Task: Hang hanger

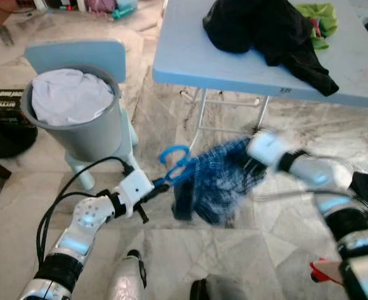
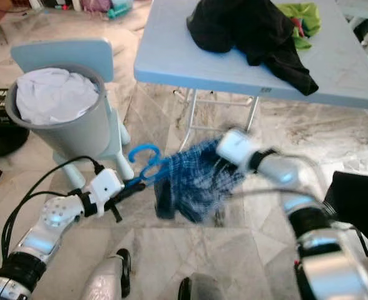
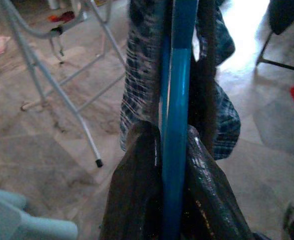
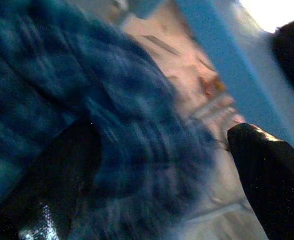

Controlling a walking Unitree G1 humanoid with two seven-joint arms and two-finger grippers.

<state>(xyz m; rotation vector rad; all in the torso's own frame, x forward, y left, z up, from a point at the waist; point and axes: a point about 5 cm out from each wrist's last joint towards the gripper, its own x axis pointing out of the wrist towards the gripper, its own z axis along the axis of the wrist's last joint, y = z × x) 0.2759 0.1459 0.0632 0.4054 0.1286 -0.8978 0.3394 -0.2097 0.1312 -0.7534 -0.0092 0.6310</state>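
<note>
Left wrist view shows my left fingers (image 3: pixel 137 165) squeezing the blue hanger (image 3: pixel 177 125), with a checked shirt (image 1: pixel 218 181) on it. My right fingers (image 4: pixel 267 185) are spread around the shirt. White cloth (image 1: pixel 71 94) fills the grey bin (image 1: pixel 93 134).

One hanger (image 1: pixel 174 167), one plaid garment (image 1: pixel 215 181) (blue), one table (image 1: pixel 190 56), two pincers.

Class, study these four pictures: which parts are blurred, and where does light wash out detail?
Left eye view: the right gripper and the blue plaid garment are smeared. Left wrist view: the blue hanger between the fingers is sharp, with washed-out glare on the floor behind. Right wrist view: the garment is blurred, one corner blown white.
</note>
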